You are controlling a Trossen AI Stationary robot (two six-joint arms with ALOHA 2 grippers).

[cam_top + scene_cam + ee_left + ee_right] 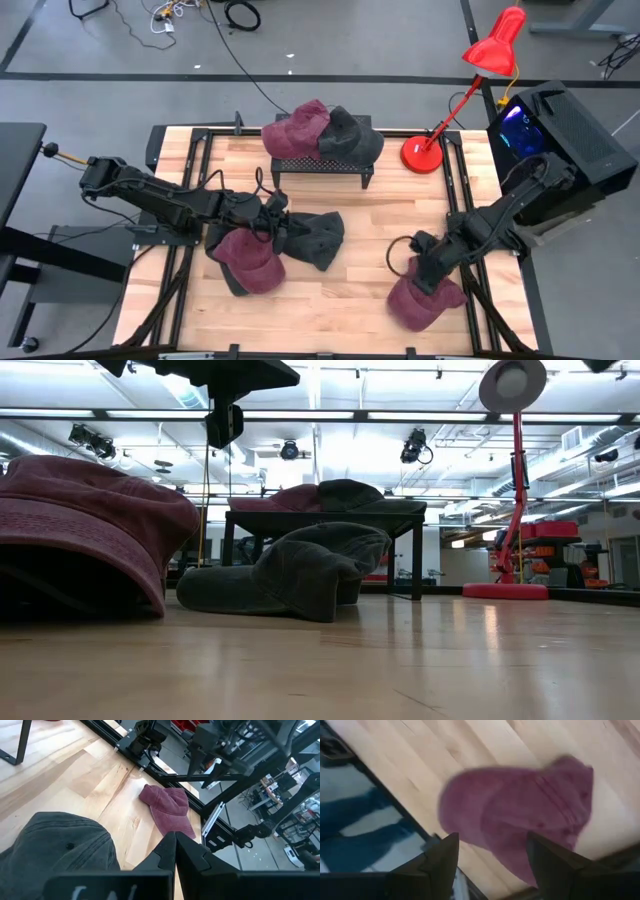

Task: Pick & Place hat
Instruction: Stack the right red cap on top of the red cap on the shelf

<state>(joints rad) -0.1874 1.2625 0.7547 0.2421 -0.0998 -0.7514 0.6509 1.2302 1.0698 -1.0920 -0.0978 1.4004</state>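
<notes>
My left gripper (272, 213) is shut and hangs over the table's middle, above where a maroon cap (250, 262) and a dark grey hat (312, 236) lie side by side. In the low view it (225, 422) stands well above both hats (300, 570). In its wrist view the shut fingers (175, 852) sit beside the grey hat (60, 850). My right gripper (425, 272) is open above a second maroon cap (425, 300) lying near the table's right near corner. In its wrist view the cap (520, 815) shows beyond the gap between the two fingers (492, 855).
A low black rack (320, 165) at the table's far middle carries a maroon hat (298, 125) and a dark grey hat (350, 135). A red desk lamp (425, 152) stands at the far right. Bare wood lies between the two hat groups and along the near edge.
</notes>
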